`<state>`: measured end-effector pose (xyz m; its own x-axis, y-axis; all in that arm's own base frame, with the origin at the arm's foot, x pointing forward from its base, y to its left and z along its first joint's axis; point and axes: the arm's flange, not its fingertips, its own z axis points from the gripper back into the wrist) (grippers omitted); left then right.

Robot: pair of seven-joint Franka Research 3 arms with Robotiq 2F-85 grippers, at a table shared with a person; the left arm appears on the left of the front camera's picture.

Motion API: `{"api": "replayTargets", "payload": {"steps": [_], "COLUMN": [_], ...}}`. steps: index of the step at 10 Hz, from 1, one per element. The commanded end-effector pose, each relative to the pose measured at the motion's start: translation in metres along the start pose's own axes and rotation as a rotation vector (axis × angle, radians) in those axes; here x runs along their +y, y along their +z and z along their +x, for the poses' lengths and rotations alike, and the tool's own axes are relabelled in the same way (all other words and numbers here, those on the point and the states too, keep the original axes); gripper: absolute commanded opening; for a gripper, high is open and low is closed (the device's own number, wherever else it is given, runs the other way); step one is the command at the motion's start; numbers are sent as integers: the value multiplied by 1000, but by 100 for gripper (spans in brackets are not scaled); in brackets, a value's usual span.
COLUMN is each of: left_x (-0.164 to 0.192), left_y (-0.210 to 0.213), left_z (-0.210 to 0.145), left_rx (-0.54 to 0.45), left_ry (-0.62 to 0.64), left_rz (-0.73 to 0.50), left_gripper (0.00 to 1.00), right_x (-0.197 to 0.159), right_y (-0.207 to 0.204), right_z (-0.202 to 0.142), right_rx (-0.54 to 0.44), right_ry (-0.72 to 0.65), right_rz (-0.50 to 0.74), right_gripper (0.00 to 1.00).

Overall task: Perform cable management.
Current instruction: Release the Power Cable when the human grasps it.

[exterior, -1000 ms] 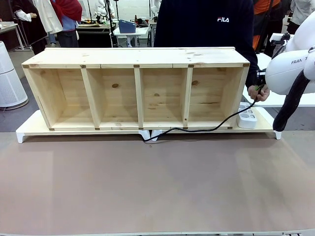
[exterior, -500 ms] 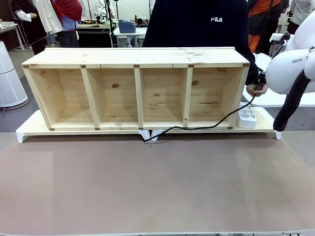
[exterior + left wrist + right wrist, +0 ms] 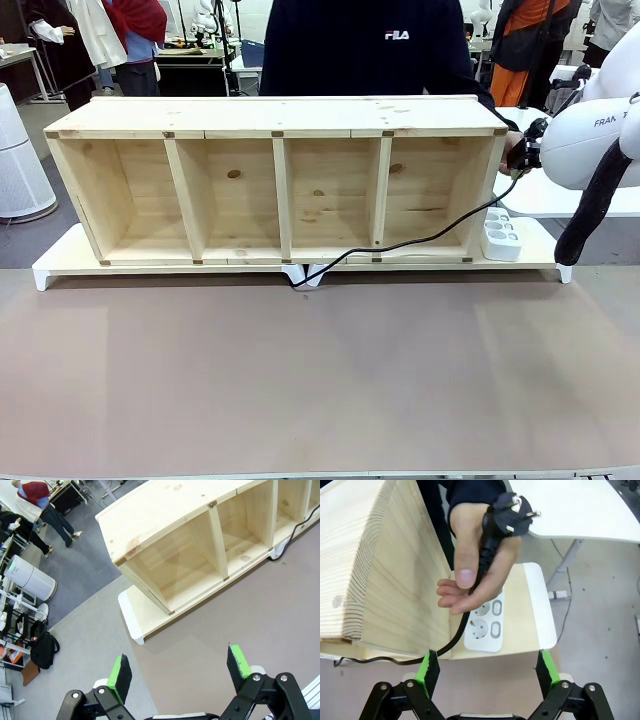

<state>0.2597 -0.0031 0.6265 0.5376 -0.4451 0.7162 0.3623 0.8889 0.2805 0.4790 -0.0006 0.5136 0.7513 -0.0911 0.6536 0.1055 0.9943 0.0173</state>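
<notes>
The cable (image 3: 420, 240), thin and glossy black, runs from under the wooden shelf (image 3: 280, 118) front up to its right end. There a person's hand (image 3: 480, 565) holds it just below the black plug (image 3: 512, 510), prongs pointing away. My right gripper (image 3: 485, 672) is open below that hand, with nothing between its green pads, and the cable (image 3: 462, 625) hangs past its left finger. My left gripper (image 3: 179, 667) is open and empty, high above the table off the shelf's left end. A bit of cable (image 3: 292, 535) shows far off.
A white power strip (image 3: 502, 236) lies on the white-footed board (image 3: 60, 262) right of the shelf, directly under the hand. The person stands behind the shelf. My right arm (image 3: 590, 140) hangs over the table's right edge. Brown tabletop (image 3: 320, 370) spreads in front.
The person's hand has raised the plug end from beside the power strip to the shelf's upper right corner, lifting the cable's slack. My right gripper's jaws have widened.
</notes>
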Motion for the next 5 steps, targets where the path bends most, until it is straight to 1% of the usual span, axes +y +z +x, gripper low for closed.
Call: {"api": "replayTargets", "payload": {"steps": [1, 5], "left_x": [0, 0], "left_y": [0, 0], "left_z": [0, 0], "left_rx": [-1, -1], "left_ry": [0, 0], "left_rz": [1, 1], "left_gripper": [100, 100], "right_x": [1, 1], "right_y": [-1, -1], "right_z": [-1, -1], "right_rx": [3, 3], "right_ry": [9, 9], "right_rz": [-6, -6], "right_gripper": [100, 100]}}
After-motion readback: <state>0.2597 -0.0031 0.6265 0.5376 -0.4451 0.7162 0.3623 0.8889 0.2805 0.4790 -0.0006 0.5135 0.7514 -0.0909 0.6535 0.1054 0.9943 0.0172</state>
